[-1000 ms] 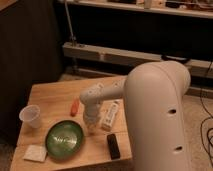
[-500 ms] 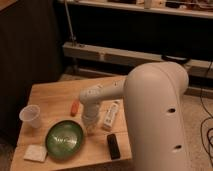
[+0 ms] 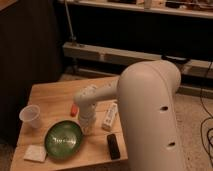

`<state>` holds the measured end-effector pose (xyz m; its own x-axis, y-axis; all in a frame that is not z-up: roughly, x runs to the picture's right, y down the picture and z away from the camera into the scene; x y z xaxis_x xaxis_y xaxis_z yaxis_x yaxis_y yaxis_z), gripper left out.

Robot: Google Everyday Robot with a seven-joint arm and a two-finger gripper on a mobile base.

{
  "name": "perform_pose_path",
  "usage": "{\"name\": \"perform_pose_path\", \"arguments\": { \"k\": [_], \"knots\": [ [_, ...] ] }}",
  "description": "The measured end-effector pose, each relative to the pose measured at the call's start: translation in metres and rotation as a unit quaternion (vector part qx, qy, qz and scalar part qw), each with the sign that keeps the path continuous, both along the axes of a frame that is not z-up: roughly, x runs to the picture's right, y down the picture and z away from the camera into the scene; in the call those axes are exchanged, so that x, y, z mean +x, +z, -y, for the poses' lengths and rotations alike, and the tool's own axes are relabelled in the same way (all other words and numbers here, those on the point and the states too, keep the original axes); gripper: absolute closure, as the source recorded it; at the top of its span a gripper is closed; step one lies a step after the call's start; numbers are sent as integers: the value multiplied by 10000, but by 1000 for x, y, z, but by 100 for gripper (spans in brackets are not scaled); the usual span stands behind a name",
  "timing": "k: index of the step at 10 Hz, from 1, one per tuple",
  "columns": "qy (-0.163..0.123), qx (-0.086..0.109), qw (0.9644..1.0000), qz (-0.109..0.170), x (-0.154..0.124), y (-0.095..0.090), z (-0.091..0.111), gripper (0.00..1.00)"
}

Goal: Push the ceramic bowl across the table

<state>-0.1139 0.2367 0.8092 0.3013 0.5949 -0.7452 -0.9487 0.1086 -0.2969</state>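
The green ceramic bowl (image 3: 63, 138) sits near the front left of the light wooden table (image 3: 50, 95). It is glossy, with a paler centre and a dark rim. My gripper (image 3: 86, 128) hangs at the end of the white arm, pointing down at the bowl's right rim. It is touching the rim or very close to it; I cannot tell which. The arm's large white body fills the right side of the view and hides the table's right part.
A clear plastic cup (image 3: 30, 116) stands left of the bowl. A white flat pad (image 3: 35, 153) lies at the front left corner. A small orange object (image 3: 74, 110), a white box (image 3: 110, 116) and a black device (image 3: 113, 146) lie around the gripper. Shelving stands behind.
The gripper has shifted slightly left toward the bowl's right rim. The bowl has barely moved, if at all.
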Motion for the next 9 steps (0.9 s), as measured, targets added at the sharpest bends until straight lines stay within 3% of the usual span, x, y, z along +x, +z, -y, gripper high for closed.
{"name": "perform_pose_path", "arguments": {
  "k": [9],
  "knots": [
    [-214, -134, 9991, 350, -26, -7, -8, 97]
  ]
}}
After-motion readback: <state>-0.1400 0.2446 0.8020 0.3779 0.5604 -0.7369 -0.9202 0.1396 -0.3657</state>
